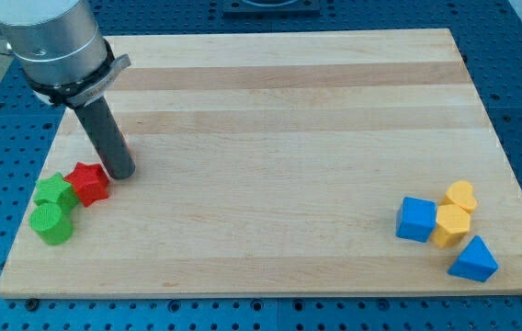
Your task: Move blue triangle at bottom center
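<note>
The blue triangle (473, 260) lies near the bottom right corner of the wooden board (270, 110). My tip (121, 173) is far away at the view's left, right next to the red star-shaped block (88, 183). A blue cube (416, 220) sits up and left of the triangle. A yellow block (451, 225) lies between them, and a second yellow block (460, 196) sits just above it.
Two green blocks sit at the left edge: one (55, 192) touching the red block, and a green cylinder (51, 223) below it. The blue perforated table surrounds the board.
</note>
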You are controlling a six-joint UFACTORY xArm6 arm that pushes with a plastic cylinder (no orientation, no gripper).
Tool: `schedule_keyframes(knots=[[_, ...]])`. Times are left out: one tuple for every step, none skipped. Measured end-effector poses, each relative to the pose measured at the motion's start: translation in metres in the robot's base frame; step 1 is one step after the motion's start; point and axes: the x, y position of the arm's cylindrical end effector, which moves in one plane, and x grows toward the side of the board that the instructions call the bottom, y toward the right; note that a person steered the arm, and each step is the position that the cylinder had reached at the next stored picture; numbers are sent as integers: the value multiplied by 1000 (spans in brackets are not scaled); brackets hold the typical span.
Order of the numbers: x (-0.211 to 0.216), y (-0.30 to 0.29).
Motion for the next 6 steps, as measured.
schedule_keyframes(knots=[[0,1],[0,55],[0,143],[0,273],[0,398],[13,514]])
